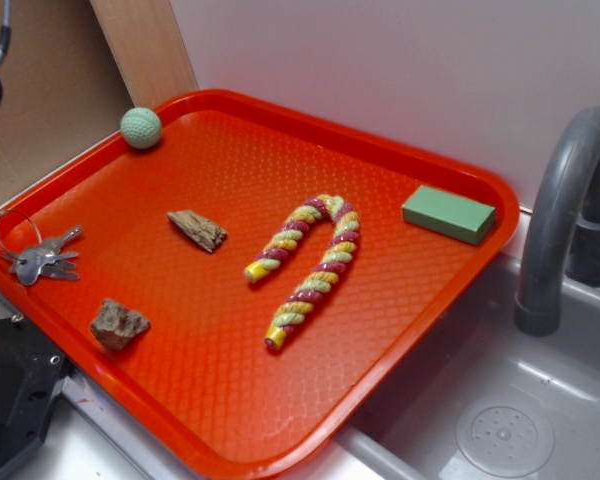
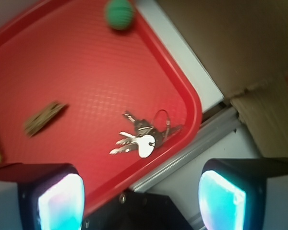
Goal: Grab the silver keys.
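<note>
**Silver keys at the tray's left corner, gripper above and wide open**

Silver keys [image 1: 42,260] lie in the exterior view at the left corner of the orange tray [image 1: 380,320], their wire ring reaching over the rim there. You have a brown rock [image 1: 119,323] near them toward the front edge and a splinter of wood [image 1: 197,229] a little further in toward the middle. A green ball [image 1: 140,127] sits at the far-left corner, well apart. The striped rope toy [image 1: 310,268] arches across the centre, and a green block [image 1: 448,213] rests by the right corner, beside the grey sink [image 1: 500,400] and its faucet [image 1: 565,220]. Nothing lies on top of the keys.

From the wrist view you look down on the keys [image 2: 140,136] close to the tray's [image 2: 62,72] rounded rim, fanned out flat. The gripper [image 2: 141,196] has its two pads [image 2: 62,203] spread wide and holds nothing. The wood piece [image 2: 43,118] and ball [image 2: 119,13] show blurred further off.
</note>
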Robot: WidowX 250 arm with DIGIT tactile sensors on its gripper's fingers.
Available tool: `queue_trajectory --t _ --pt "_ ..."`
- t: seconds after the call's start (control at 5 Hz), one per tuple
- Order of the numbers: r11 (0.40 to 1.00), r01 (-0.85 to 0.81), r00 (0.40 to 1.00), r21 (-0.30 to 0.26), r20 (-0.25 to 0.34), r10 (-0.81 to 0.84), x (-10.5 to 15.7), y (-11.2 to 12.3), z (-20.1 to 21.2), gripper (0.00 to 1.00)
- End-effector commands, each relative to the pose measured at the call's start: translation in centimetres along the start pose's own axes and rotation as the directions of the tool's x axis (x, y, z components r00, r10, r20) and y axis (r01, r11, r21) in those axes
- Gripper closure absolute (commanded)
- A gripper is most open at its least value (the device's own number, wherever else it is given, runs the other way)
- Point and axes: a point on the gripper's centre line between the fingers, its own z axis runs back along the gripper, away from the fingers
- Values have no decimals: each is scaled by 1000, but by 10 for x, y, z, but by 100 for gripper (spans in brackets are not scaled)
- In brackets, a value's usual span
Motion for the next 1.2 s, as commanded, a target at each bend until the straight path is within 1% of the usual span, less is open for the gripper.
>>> queue_trajectory --t 0.0,0.6,0.8,1.0 --pt "994 -105 994 -29 32 106 3 16 -17 0" --pt "994 -105 994 -29 32 106 3 16 -17 0" --pt "992 -127 992 -7 10 127 5 20 -51 0" --pt "994 -111 994 -15 -14 110 9 21 -76 0"
